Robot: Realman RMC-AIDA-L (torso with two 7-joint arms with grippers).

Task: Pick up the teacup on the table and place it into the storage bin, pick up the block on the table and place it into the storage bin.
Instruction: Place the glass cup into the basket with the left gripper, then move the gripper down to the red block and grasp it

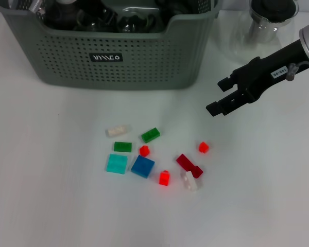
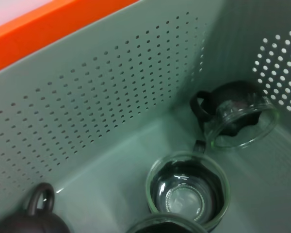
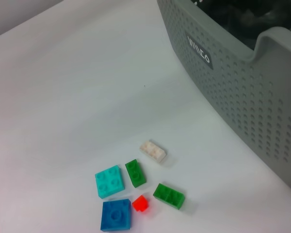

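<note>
The storage bin (image 1: 118, 56) stands at the counter's (image 1: 51, 195) far edge, its label facing the robot. Glass teacups (image 2: 188, 190) and dark pots already lie on its floor, so the teacup part looks served. The blocks (image 1: 143, 166) lie scattered on the open counter in front of the bin, none yet lifted. The right end effector (image 1: 220, 101) hovers above the counter beside the bin's right corner, fingers apart and empty, probably poised to drop onto a block. The left end effector is over the bin's interior; its state I cannot tell.
</note>
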